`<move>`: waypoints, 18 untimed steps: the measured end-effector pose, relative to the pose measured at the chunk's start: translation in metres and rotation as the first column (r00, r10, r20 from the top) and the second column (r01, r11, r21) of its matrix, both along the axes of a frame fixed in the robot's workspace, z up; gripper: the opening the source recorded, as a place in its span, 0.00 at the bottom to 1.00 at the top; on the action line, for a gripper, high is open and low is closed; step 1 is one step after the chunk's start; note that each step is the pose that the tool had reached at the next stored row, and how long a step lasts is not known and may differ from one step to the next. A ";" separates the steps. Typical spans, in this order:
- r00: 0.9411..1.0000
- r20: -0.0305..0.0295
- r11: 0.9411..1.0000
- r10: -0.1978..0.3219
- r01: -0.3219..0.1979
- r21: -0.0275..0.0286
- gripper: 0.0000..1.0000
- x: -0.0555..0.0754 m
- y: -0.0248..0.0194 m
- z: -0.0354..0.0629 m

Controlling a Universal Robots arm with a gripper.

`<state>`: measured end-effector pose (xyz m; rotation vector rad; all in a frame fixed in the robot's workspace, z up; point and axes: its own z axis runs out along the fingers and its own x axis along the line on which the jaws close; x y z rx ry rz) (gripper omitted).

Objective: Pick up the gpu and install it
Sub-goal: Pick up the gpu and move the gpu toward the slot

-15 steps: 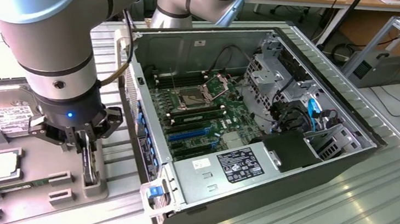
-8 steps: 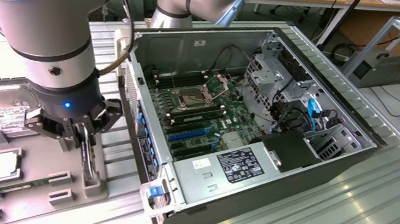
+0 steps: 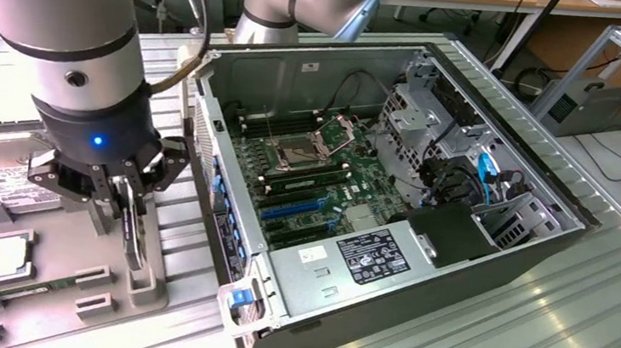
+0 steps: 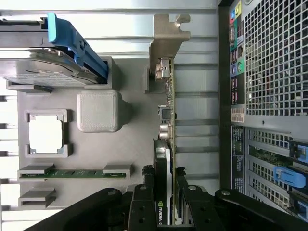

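gpu point(image 4: 165, 115) between opening tool point(image 4: 162, 175) fingers, edge-up in tray point(image 4: 130, 144). If tilted, could be bumped on case point(image 3: 211, 164) at 3 o'clock.

Ribbed metal tabletop point(image 3: 570, 319) carrying two loads.
An open computer case point(image 3: 296, 79) lies on its side on it; just beside it, toward the exterior view's left, sits a grey parts tray point(image 3: 58, 244).

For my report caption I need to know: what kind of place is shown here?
Most likely a robotics lab or test workshop for computer assembly. A robot arm reaches down beside an open computer case on a ribbed metal table, and spare parts sit in a grey fixture tray.
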<state>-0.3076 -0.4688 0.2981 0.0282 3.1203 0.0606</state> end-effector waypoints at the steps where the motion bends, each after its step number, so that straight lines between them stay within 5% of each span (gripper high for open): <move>1: 1.000 0.000 1.000 0.001 -0.001 -0.001 0.27 0.000 0.0000 0.0028; 18: 1.000 0.000 1.000 0.012 -0.012 -0.021 0.27 0.000 0.0019 0.0673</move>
